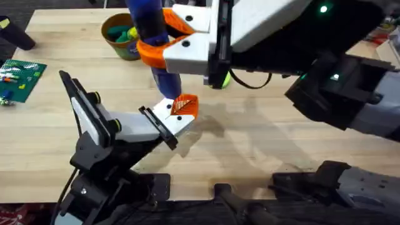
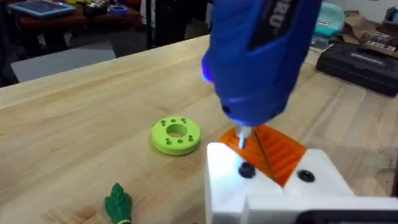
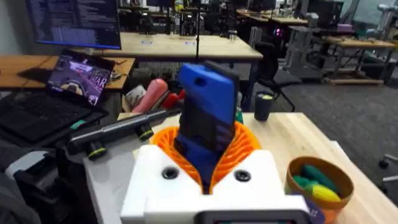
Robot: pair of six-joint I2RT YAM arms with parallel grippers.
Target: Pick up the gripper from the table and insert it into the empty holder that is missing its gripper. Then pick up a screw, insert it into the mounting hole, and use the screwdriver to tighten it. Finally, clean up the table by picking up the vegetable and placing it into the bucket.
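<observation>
My right gripper [image 1: 164, 39] reaches across the table and is shut on the blue screwdriver [image 1: 156, 25], held upright with its orange fingers [image 3: 239, 152] around the handle [image 3: 208, 112]. The screwdriver's thin tip [image 2: 241, 138] hovers just above the small orange ribbed gripper [image 2: 277, 152], which sits in the white holder [image 2: 273, 186]. The holder [image 1: 134, 125] is at the end of my left arm, with its black plate [image 1: 159, 128] behind the orange piece [image 1: 185, 106]. I cannot make out a screw under the tip. A green leafy vegetable [image 2: 118, 202] lies on the table [image 2: 74, 137]. The olive-yellow bucket [image 1: 112, 39] stands at the back left.
The bucket [image 3: 320, 180] holds green and yellow vegetables. A green disc with holes [image 2: 176, 135] lies beside the holder. A green board with small parts [image 1: 19, 78] sits at the left edge. A black case [image 2: 364, 62] lies on the table's far side.
</observation>
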